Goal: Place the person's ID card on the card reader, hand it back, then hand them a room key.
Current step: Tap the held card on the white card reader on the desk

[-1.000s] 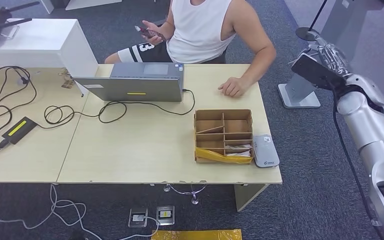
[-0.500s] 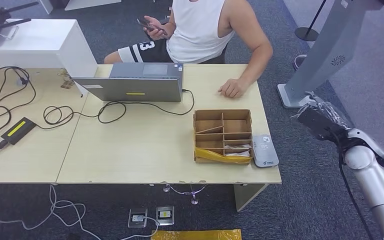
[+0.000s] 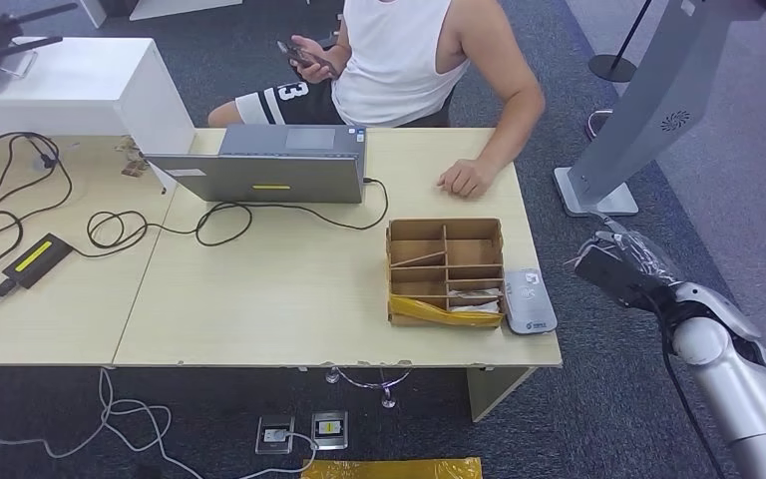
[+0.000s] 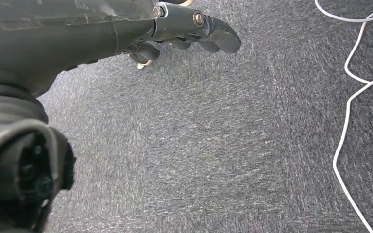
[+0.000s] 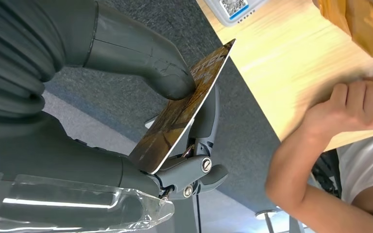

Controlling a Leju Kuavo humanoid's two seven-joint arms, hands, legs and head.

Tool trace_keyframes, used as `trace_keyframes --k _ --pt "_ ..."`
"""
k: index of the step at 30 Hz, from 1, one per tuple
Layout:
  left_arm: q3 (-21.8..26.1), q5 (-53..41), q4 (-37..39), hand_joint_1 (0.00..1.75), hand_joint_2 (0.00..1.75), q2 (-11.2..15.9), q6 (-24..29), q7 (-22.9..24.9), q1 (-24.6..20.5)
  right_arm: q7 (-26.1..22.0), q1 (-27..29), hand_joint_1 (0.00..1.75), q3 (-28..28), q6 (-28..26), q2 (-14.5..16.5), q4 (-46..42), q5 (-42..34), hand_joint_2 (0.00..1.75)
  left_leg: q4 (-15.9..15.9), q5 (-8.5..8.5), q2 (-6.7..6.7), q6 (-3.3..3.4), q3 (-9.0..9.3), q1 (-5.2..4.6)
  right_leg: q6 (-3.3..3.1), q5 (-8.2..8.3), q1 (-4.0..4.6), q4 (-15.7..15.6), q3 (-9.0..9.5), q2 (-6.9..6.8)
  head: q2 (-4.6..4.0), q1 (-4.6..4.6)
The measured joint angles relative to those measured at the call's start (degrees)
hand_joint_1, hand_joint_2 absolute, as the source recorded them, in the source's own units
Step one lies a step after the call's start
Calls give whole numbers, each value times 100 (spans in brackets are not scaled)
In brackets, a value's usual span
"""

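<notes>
My right hand (image 3: 626, 265) hangs off the table's right side, level with the card reader, and pinches a dark brownish card (image 5: 182, 110) between thumb and fingers. The grey card reader (image 3: 529, 300) lies at the table's front right corner, beside a cardboard divider box (image 3: 446, 270) that holds pale cards. The person (image 3: 399, 60) in a white sleeveless top sits behind the table, one hand (image 3: 467, 177) resting on it, the other holding a phone. My left hand (image 4: 184, 31) hangs over grey carpet, fingers loosely extended and holding nothing.
A grey laptop (image 3: 264, 168) stands at the table's back middle with black cables (image 3: 110, 228) and a power brick to its left. A grey stand's base (image 3: 598, 190) sits on the floor behind my right hand. White cables lie on the carpet.
My right arm has dropped from high near the stand down to table height beside the reader, still holding the card. The person's raised hand shifted slightly.
</notes>
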Motion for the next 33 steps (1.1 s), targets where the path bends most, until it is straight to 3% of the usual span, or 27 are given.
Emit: trace_keyframes --k 14,33 --pt "-7 -104 0 0 0 -34 -15 2 -9 -79 324 175 82 -36 345 110 262 175 -1 0 0 0 0 0 -1 -1 0 0 -1 0 0 0" --pt "-15 -161 0 0 0 -34 -29 2 -11 -181 493 175 88 -181 542 425 330 175 0 0 1 -1 1 0 -1 -1 0 0 -2 2 0 0"
